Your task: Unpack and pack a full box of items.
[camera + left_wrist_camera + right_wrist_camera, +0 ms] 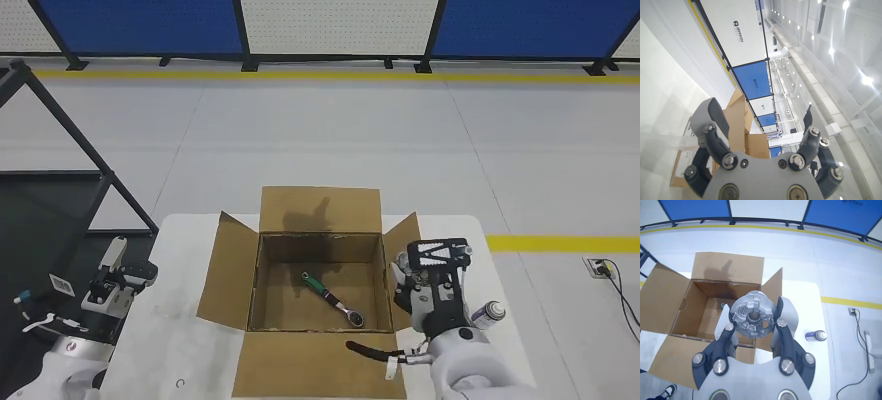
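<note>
- Nearest the robot, the right arm's black cable (372, 351) is hanging over the 6 o'clock flap of the box (320, 210), outside the cavity.
- A spray can (814, 335) is standing on the worktop (180, 300) at 4 o'clock of the box, apart from it.
- The right tool (753, 306) is hanging at the box's 3 o'clock side, its fingers closing on a grey metal hub (753, 318) and carrying it clear of the worktop.
- The left tool (762, 108) is sitting at 9 o'clock of the box, jaws spread wide and gripping nothing.
- A green-handled ratchet wrench (332, 300) is lying on the box floor, with bare cardboard around it.
- Judgement: the box is looking close to emptied, with one item out, one in the grip and one inside. Whether the hub is coming out or going in cannot be told, so the repacking is appearing largely or wholly outstanding.
</note>
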### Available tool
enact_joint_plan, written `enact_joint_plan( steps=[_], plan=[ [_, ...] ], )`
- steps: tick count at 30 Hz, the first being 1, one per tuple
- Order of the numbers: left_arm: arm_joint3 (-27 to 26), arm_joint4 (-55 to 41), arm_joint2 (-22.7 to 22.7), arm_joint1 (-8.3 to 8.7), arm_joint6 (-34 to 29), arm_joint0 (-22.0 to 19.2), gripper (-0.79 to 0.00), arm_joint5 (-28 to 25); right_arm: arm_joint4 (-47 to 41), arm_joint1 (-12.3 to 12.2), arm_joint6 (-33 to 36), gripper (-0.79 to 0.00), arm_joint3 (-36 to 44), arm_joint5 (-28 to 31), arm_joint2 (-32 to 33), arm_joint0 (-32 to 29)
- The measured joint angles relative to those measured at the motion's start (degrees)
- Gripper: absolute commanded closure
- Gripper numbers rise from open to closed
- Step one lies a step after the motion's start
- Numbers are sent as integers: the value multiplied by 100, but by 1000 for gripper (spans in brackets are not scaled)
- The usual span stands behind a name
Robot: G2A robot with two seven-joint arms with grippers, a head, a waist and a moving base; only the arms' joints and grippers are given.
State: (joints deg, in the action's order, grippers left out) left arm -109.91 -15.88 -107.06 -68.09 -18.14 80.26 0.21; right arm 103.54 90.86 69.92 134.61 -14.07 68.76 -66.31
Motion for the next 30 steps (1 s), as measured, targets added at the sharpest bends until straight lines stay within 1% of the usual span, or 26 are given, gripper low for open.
enact_joint_plan(
  steps=[3,5,9,13,16,19,21,23,27,30],
  plan=[
    [0,0,0,0,0,0,-785,0,-139,-7,37,0,4,-120,481,-159],
    [0,0,0,0,0,0,-785,0,-349,-13,-73,0,4,-192,831,-298],
    [0,0,0,0,0,0,-785,0,-890,-33,-397,0,4,-136,1406,-670],
    [0,0,0,0,0,0,-785,0,-1281,-56,-543,0,3,-43,1851,-1057],
    [0,0,0,0,0,0,-785,0,-1379,-77,-396,0,3,68,2054,-1308],
    [0,0,0,0,0,0,-785,0,-1460,-100,12,0,3,294,2117,-1441],
    [0,0,0,0,0,0,-785,0,-1418,-113,293,0,-82,374,2121,-1438],
    [0,0,0,0,0,0,-785,0,-1341,-120,440,0,-372,397,2057,-1282],
    [0,0,0,0,0,0,-785,0,-1356,-121,583,0,-1062,307,1959,-812],
    [0,0,0,0,0,0,-785,0,-1261,-120,608,0,-1216,221,1952,-710]
  ],
)
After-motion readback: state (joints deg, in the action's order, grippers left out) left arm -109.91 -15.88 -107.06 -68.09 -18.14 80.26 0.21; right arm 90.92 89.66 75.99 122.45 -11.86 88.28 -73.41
